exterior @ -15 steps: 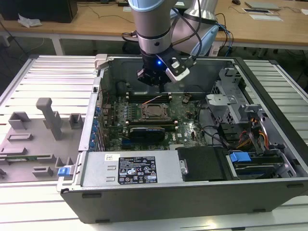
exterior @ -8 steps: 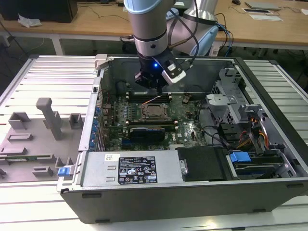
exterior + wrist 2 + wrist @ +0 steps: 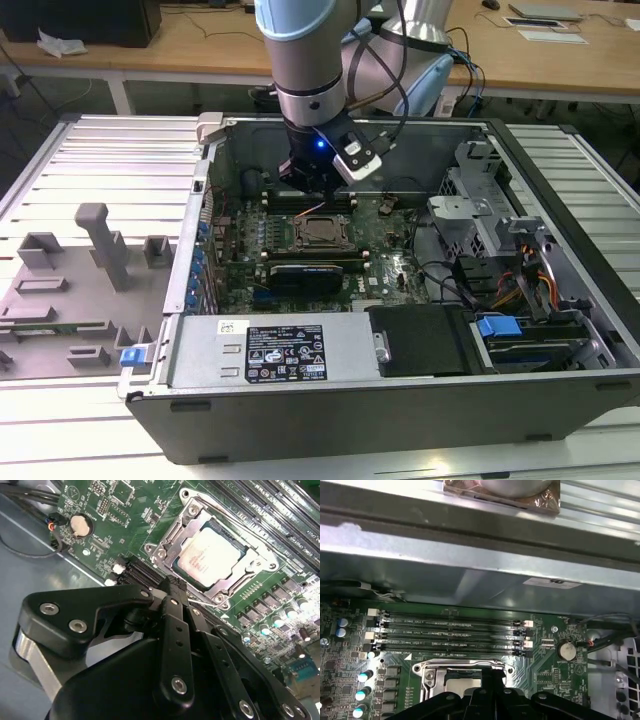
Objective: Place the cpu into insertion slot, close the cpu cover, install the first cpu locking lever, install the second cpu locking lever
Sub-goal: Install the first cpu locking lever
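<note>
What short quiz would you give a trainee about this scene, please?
1. True or false: the cpu lies in the insertion slot.
2. The cpu cover is: A) down flat over the socket, with the chip showing through its opening; B) standing upright; C) lying outside the case.
3. What round silver part sits on the motherboard near the black cables?
Key: 1 true; 2 A; 3 the coin cell battery.

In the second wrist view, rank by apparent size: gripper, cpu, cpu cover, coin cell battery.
1. gripper, though nearness to the camera inflates it.
2. cpu cover.
3. cpu.
4. coin cell battery.
</note>
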You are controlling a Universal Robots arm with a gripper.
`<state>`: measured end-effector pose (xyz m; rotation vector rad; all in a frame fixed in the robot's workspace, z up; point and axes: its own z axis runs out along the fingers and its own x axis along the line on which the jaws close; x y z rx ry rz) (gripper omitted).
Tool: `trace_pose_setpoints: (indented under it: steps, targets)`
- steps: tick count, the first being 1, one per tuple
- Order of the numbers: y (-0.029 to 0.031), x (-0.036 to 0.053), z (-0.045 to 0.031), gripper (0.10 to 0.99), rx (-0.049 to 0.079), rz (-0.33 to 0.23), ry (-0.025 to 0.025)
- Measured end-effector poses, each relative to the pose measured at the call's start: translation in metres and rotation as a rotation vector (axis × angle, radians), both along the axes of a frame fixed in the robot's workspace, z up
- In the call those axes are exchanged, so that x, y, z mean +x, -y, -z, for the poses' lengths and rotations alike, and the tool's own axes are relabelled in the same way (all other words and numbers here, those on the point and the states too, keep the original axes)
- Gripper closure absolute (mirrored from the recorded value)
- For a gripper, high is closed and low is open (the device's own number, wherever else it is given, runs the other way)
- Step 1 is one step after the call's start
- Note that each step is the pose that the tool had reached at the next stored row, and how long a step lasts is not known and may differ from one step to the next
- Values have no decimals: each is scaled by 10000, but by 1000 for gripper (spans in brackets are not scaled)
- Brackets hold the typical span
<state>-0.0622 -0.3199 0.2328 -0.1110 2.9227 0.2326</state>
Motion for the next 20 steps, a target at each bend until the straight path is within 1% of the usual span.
trace_pose_setpoints:
  steps: [4, 13, 15, 17, 20]
  targets:
    - [-28, -17, 25, 980, -9, 0, 0]
    - [-186, -21, 68, 980, -11, 33, -5]
    - [-198, -21, 105, 980, -14, 210, -9]
    - [-198, -21, 146, 980, -14, 757, -9]
    - [-205, -26, 172, 980, -14, 1146, -9]
